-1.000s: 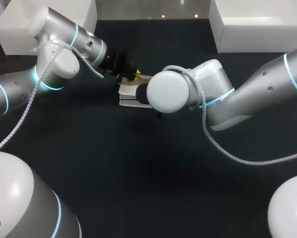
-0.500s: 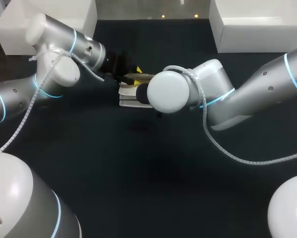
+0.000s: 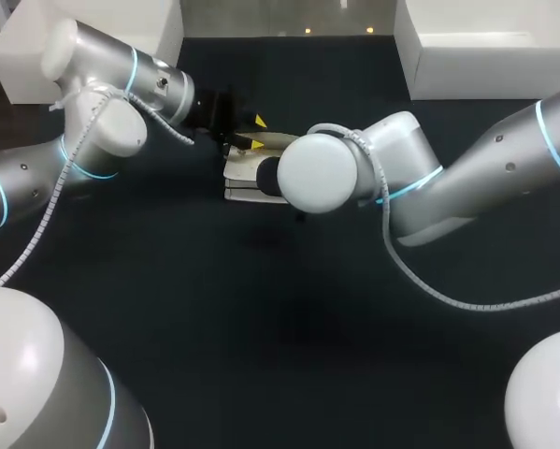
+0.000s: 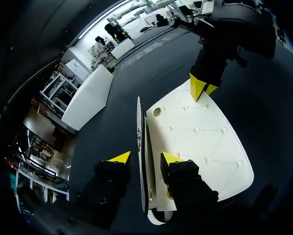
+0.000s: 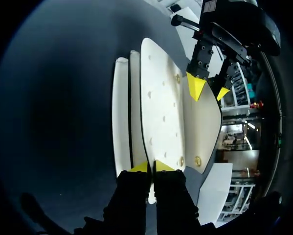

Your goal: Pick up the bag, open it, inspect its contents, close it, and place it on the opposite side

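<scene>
Between the two yellow tips of the right gripper [image 5: 151,167], one thin edge of the white quilted flap bag [image 5: 161,112] is pinched; the fingers stand almost together, clamped on that layer. At the bag's far end the left gripper [image 4: 141,157] straddles another thin, dark-edged layer. Its fingers are parted, with a gap showing on both sides, so it has hold of nothing yet.

From the head view the bag sits far of centre on the dark table [image 3: 261,309], between the two grippers and partly hidden under the right arm's wrist. Whether it rests fully on the table or is slightly raised is hard to say.

The bag looks light, with smooth, leather-like panels that are stiff enough to keep their shape but limp at the folds. The smooth skin may well slide in a weak pinch. The flap's free edge beside the round gold stud [image 4: 157,111] seems the best hold, not the broad quilted face.

Count: one bag, two grippers, and three gold studs in the right wrist view.
</scene>
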`<state>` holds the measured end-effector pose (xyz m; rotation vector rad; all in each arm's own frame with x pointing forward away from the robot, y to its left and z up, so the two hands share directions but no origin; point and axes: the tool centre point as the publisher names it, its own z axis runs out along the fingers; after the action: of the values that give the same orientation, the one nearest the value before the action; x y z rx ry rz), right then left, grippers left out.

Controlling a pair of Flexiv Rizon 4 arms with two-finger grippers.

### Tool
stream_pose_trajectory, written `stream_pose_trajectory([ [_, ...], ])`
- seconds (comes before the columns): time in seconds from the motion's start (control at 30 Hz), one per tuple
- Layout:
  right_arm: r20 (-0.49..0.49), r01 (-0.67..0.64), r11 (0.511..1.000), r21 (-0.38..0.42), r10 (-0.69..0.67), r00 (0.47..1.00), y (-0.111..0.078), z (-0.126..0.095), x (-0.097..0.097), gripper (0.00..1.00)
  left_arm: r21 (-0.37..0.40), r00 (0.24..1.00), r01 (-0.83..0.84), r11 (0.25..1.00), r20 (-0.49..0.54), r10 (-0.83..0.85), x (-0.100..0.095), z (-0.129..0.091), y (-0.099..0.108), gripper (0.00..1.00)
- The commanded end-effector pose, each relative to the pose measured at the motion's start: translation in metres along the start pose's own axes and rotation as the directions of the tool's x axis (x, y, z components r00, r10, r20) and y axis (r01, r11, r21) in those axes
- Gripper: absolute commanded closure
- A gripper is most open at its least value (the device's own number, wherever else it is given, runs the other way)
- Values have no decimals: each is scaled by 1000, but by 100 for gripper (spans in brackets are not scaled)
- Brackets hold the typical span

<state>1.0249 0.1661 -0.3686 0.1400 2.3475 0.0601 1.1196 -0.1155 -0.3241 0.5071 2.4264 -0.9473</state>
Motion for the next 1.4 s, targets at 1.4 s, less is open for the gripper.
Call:
stream_pose_trajectory([
  [1.4,3,0,1000,-1,0,1000,0,2,1,100,46,1000,5,999,-13,-5,25,4,9,100],
])
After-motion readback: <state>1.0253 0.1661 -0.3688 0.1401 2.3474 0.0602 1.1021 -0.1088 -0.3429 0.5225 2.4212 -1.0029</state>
